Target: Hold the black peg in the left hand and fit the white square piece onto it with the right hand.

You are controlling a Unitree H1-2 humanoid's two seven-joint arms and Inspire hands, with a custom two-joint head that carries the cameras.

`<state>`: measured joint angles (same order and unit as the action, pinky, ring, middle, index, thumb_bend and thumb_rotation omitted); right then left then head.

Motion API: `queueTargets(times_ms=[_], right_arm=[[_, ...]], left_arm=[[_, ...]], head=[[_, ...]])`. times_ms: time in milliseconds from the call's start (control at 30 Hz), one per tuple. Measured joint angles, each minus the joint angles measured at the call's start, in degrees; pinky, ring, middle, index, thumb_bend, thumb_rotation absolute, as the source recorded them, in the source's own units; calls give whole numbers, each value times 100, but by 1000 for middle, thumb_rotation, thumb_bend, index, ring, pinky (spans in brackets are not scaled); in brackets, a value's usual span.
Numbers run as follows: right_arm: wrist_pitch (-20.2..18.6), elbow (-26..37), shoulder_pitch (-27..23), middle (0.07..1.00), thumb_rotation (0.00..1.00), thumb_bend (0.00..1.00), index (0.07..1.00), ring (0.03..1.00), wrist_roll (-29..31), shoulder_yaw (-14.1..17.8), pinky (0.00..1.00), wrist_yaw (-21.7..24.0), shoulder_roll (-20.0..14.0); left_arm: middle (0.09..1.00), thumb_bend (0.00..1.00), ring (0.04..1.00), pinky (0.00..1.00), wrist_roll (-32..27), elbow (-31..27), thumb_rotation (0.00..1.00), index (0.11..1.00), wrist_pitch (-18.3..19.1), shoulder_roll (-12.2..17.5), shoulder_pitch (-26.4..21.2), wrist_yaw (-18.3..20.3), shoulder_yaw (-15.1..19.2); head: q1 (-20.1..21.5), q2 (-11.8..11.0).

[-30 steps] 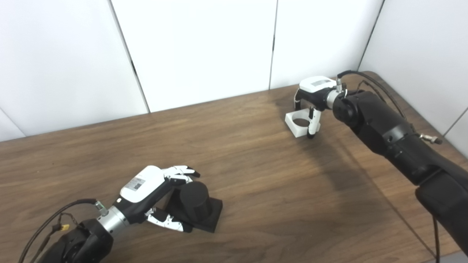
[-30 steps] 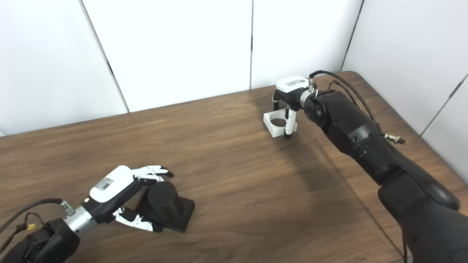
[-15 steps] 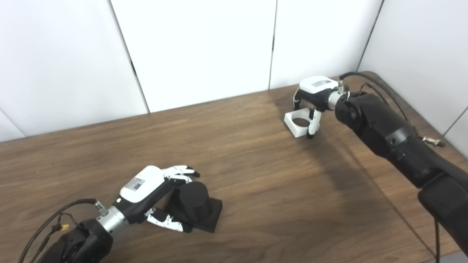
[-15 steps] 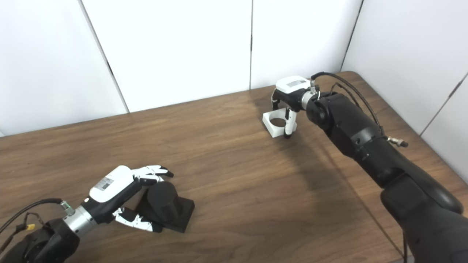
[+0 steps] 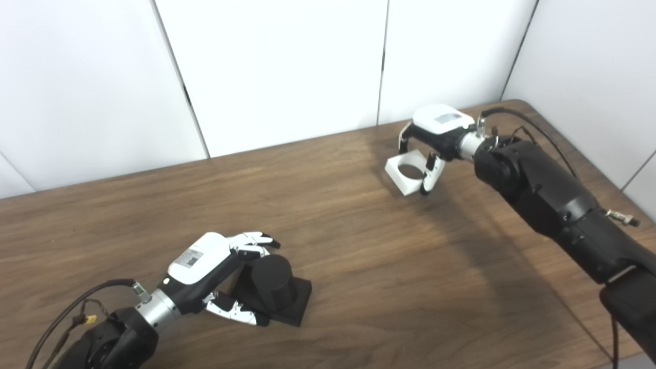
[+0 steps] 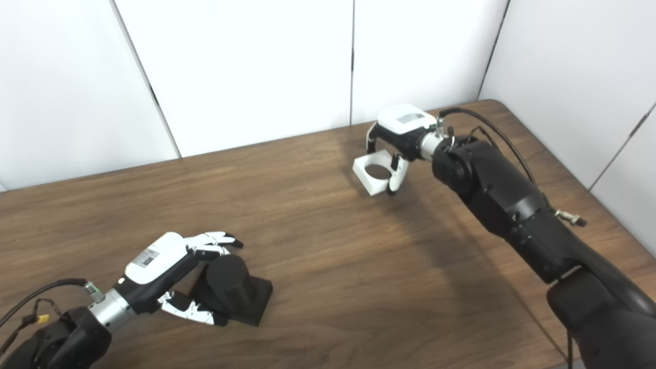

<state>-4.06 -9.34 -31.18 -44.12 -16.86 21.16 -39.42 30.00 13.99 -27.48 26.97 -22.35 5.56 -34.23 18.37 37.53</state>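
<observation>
Right hand pinching white square piece, upper right of frame

Left hand, lower left, fingers wrapped round black peg on table, bracing it upright; piece held hole-up, likely for dropping over the peg, well apart for now

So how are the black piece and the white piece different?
The black peg is a solid round post on a square base; the white square piece is a square block with a round hole. The peg sits near the left hand; the white piece is far off in the right hand.
</observation>
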Motion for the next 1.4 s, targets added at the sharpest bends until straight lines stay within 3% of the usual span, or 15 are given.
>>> queueTargets(times_ms=[400, 1067, 1400], right_arm=[[200, 926, 43, 782, 130, 524, 480, 833, 454, 209, 753, 273, 26], [229, 2301, -35, 787, 132, 523, 479, 830, 849, 114, 719, 1196, 473], [232, 2587, -39, 782, 132, 524, 478, 821, 1014, 24, 708, 1530, 665]], left_arm=[[834, 525, 876, 726, 2, 0, 58, 487, 0, -15, 3, 33, 34], [848, 525, 888, 730, 125, -2, 62, 488, 6, -190, 1, 319, 233], [847, 525, 888, 726, 202, -4, 62, 489, 18, -290, -1, 400, 312]], head=[[-140, 62], [-879, 255], [-1257, 352]])
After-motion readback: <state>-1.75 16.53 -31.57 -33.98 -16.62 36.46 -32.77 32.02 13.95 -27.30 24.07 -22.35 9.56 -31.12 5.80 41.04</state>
